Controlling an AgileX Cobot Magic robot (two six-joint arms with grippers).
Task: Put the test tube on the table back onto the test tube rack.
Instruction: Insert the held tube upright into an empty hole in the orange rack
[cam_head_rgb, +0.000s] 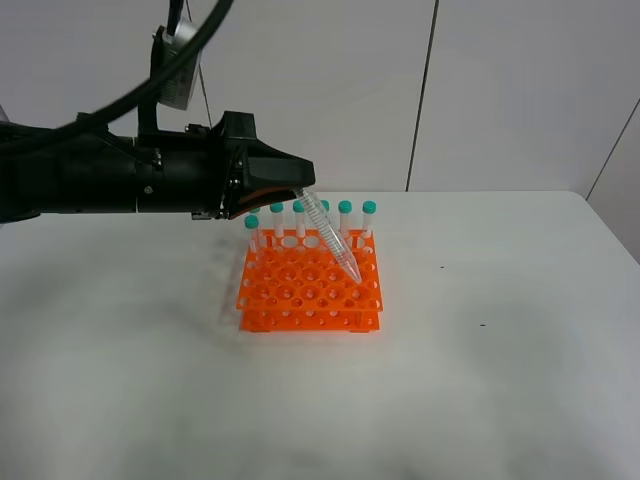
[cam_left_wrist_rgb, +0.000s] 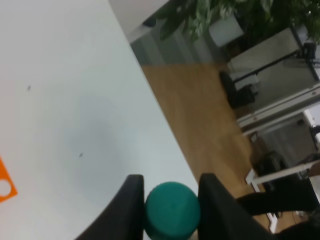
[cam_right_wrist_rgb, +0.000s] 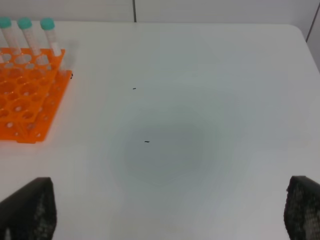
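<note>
Six upright tubes (cam_head_rgb: 345, 218) that I can count stand along the back row of the rack (cam_head_rgb: 290, 295), which sits on the table (cam_head_rgb: 520, 390). My left gripper (cam_head_rgb: 303, 190) reaches in from the left and is clamped on the tube (cam_head_rgb: 332, 240), held off the table. The tube slants down over the rack, tip low near the right-hand holes; I cannot tell whether it has entered one. On the left wrist view its cap (cam_left_wrist_rgb: 172, 210) sits squeezed between the black fingers (cam_left_wrist_rgb: 129, 212). My right gripper (cam_right_wrist_rgb: 165, 205) hangs over bare table beside the rack, jaws wide apart, holding nothing.
</note>
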